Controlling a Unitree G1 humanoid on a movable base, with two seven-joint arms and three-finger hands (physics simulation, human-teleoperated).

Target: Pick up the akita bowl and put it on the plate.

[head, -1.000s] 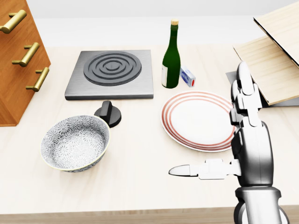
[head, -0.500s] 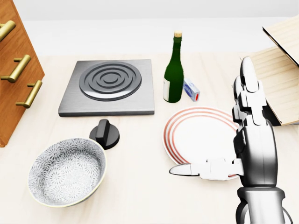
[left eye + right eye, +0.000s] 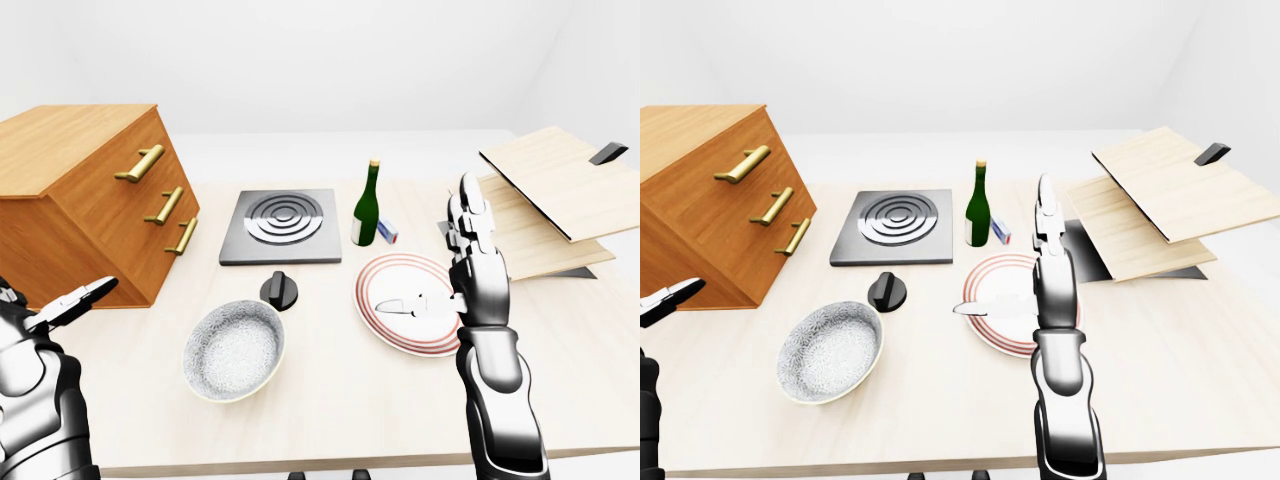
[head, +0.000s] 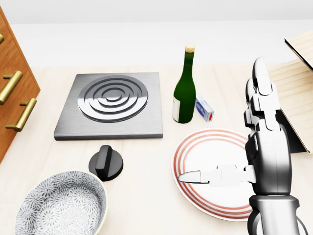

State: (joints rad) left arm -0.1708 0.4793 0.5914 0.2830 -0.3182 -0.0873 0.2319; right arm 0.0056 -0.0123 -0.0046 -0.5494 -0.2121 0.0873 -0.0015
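1. Akita bowl (image 4: 61, 205): grey-and-white patterned inside, cream rim. It stands upright and empty on the worktop (image 3: 330, 390), at the lower left of the head view. It is well apart from the plate, and neither hand touches it.
2. Plate (image 4: 208, 144): white with red rings round the rim. It lies flat at the lower right of the head view, right of the bowl, with nothing resting on it.
3. Right hand (image 4: 266, 156): raised over the right part of the plate in the head view. The fingers point straight up and the thumb juts level toward the left across the plate. The hand is spread and holds nothing.
4. Left hand (image 3: 60, 312): at the lower left edge of the left-eye view, below the cabinet and well left of the bowl. The fingers are stretched out and nothing is between them.
5. Black knob (image 4: 106, 164): just above the bowl, below the hot plate.
6. Hot plate (image 4: 113, 100): a grey square slab with concentric rings, in the upper centre-left of the head view.
7. Green wine bottle (image 4: 185, 90): upright, just right of the hot plate and above the plate.
8. Small blue-and-white box (image 4: 204, 108): lies right beside the bottle's base.
9. Wooden drawer cabinet (image 3: 80, 200): has brass handles and stands at the left of the left-eye view.
10. Wooden boards (image 3: 555, 185): stacked and tilted at the upper right of the left-eye view.
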